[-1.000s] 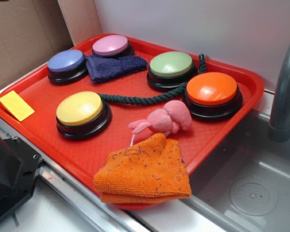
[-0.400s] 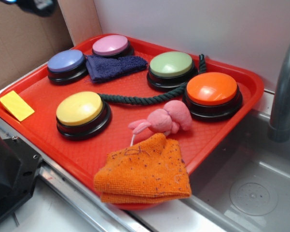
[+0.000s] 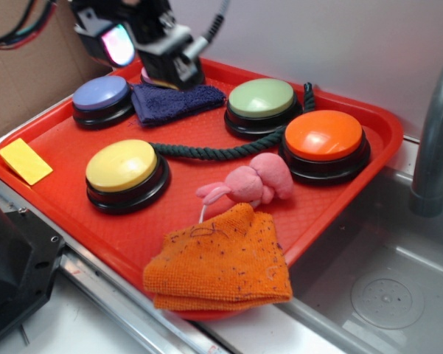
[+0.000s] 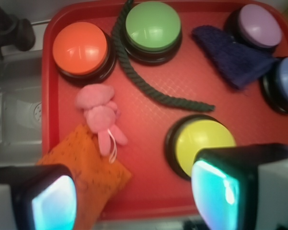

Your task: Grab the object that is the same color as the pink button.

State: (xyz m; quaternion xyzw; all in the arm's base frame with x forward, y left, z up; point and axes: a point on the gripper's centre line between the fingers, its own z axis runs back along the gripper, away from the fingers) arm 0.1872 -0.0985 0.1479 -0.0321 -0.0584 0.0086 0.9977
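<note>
End effector [image 3: 144,44] high over pink button [image 4: 257,25], fingers spread wide, empty; pink plush [image 3: 252,184] untouched.

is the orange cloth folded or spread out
Folded: the orange cloth shows stacked layers along its near edge in the exterior view, lying at the tray's front rim.

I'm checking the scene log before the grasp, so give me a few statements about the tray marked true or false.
1. The pink plush toy lies between the orange button and the orange cloth. True.
2. The gripper holds the toy. False: its fingers are apart with nothing between them, and the toy lies on the tray.
3. The dark rope curves past the green button. True.
4. The navy cloth covers the yellow button. False: it lies beside the pink button and the blue-purple one.
</note>
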